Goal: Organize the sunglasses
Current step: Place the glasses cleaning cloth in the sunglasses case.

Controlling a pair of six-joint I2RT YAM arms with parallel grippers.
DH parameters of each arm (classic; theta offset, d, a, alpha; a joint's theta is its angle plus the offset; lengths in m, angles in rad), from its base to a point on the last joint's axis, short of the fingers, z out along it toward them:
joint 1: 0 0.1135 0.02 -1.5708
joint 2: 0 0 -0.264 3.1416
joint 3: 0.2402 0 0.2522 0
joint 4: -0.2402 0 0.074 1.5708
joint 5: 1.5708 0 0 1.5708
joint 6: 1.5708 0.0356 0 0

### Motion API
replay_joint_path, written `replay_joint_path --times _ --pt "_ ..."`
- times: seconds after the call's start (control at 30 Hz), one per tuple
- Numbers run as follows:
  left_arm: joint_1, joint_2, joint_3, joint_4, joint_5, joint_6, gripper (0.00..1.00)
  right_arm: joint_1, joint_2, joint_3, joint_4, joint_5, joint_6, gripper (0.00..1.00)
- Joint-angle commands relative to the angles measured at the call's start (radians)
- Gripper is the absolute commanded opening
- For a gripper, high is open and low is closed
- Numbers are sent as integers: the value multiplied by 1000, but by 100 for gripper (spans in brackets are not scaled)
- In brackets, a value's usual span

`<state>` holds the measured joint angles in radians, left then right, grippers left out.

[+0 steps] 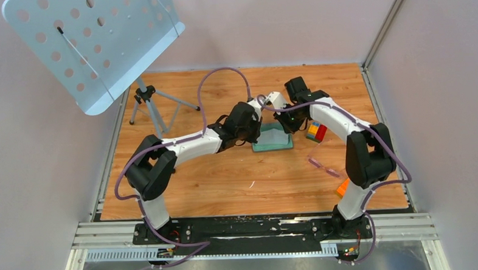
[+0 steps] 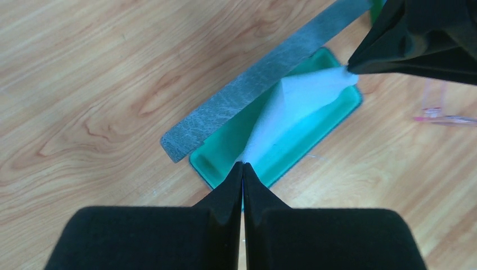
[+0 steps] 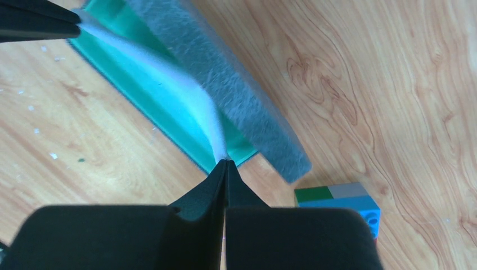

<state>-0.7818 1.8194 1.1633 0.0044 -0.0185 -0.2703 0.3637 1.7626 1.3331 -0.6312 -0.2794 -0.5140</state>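
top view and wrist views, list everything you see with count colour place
glasses case: 1, grey outside, teal inside, open at table centre
cloth: 1, pale blue-white, above the case, held between both end effectors
sunglasses: 1, translucent purple-pink, on the table right of the case
toy block: 1, multicoloured, just right of the case
orange object: 1, orange, by the right arm, partly hidden
music stand: 1, pale blue, far left
table: 1, light wood, centre
left end effector: 1, black, shut on the cloth
right end effector: 1, black, shut on the cloth
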Motion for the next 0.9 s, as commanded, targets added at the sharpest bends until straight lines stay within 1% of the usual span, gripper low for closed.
replay_joint_path --times 0.0,0.33,0.47,0.63,0.87 --pt "-5 -89 -27 22 50 -35 0 7 -93 -29 -65 -44 36 0" --pt "-40 -222 -154 31 85 -104 0 11 -235 -118 -126 -94 64 0" --pt "-60 -250 -185 26 96 -122 0 21 -280 -175 -138 -121 70 0" --pt "-71 -220 -194 30 102 -137 0 23 -274 -210 -138 -110 52 0" --pt "-71 -116 -159 26 66 -124 0 21 -166 -164 -113 -54 38 0"
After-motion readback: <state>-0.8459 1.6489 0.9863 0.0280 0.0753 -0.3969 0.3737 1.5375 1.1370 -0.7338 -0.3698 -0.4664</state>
